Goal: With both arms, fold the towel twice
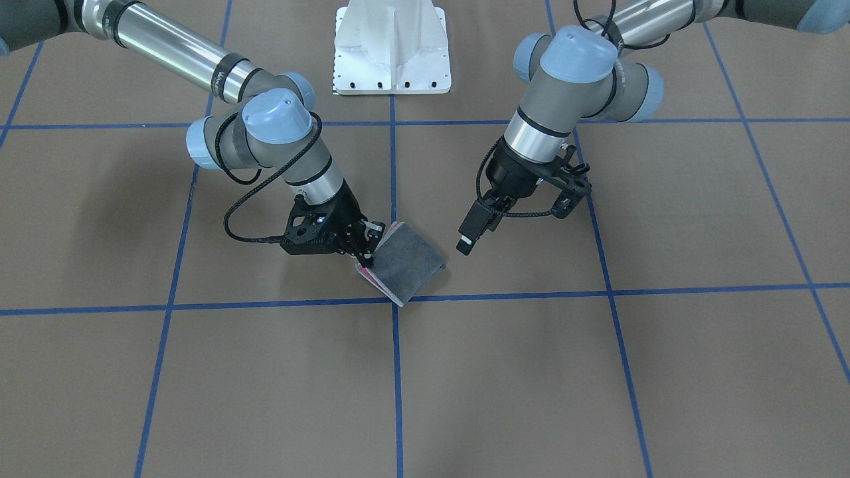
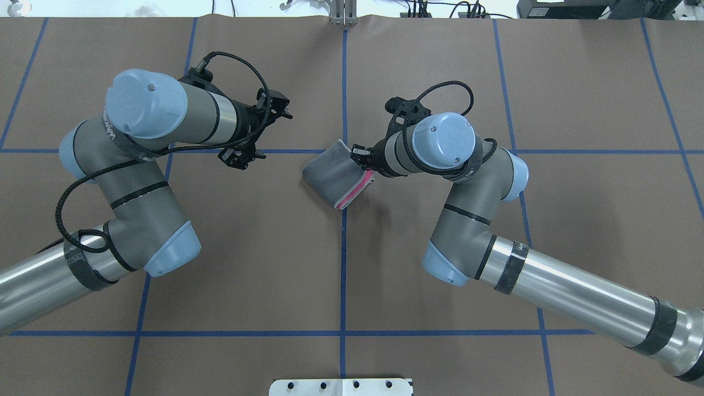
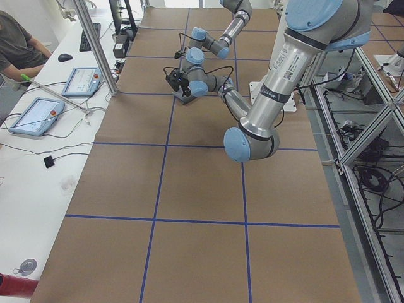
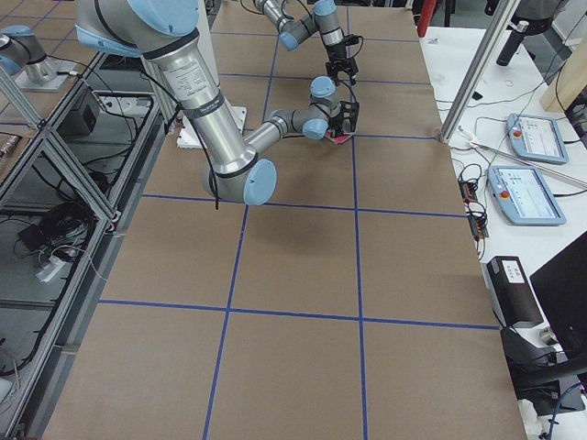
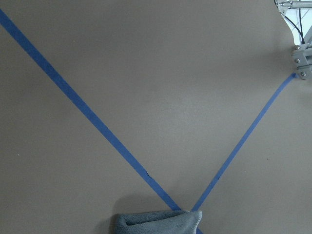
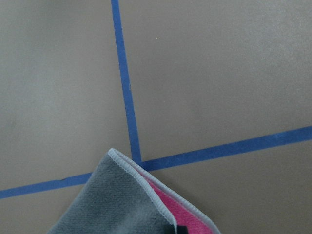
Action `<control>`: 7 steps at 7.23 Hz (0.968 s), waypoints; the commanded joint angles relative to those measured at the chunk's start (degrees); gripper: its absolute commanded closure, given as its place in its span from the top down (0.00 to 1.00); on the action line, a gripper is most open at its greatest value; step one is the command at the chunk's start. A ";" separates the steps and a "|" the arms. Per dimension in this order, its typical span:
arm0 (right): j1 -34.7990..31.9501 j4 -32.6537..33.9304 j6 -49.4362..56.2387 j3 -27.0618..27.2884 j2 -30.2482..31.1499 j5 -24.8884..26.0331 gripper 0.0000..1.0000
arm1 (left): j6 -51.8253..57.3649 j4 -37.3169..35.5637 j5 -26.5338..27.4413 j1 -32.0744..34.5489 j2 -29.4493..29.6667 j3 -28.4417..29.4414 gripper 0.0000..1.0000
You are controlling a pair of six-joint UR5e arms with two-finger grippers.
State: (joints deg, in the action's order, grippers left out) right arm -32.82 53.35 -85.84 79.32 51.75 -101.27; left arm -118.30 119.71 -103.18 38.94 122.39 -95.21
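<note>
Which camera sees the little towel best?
Front-facing view: almost the whole folded towel shows, grey outside, pink edge. Overhead, the right arm hides part; wrist views catch only corners; side views show it tiny.

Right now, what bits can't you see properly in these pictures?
The towel: layer count hidden under its grey top in every view; tiny in both side views.
The right end effector: fingertips partly covered by the towel from overhead; cut off at the right wrist view's bottom edge.
The left end effector: wide open, but front view sees it edge-on, its wrist view shows no fingers.
</note>
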 commanded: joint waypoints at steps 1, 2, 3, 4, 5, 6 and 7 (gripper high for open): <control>0.04 0.00 0.06 -0.13 0.19 0.11 1.00 | 0.00 0.00 0.00 0.00 0.04 0.03 1.00; -0.13 -0.09 0.67 -0.14 0.36 0.02 1.00 | 0.00 0.00 0.00 0.00 0.04 0.03 1.00; -0.40 -0.26 1.46 -0.05 0.45 -0.24 1.00 | 0.00 0.00 0.00 -0.09 0.13 0.38 1.00; -1.62 -0.27 2.25 1.08 1.93 -1.03 1.00 | 0.00 0.09 0.09 -0.09 1.44 2.03 1.00; -3.80 -0.35 3.21 3.10 4.73 -5.04 1.00 | 0.00 0.52 0.26 -0.18 4.41 5.70 1.00; -7.05 -0.44 5.31 4.16 6.93 -10.39 1.00 | 0.00 0.87 0.35 -0.18 6.61 8.18 1.00; -9.60 -0.44 6.55 6.00 9.74 -13.57 1.00 | 0.00 1.92 0.35 -0.35 6.63 8.72 1.00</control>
State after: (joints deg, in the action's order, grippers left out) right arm -39.07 52.96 -81.10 83.28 58.22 -110.09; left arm -118.30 120.67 -102.89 38.72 127.85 -88.24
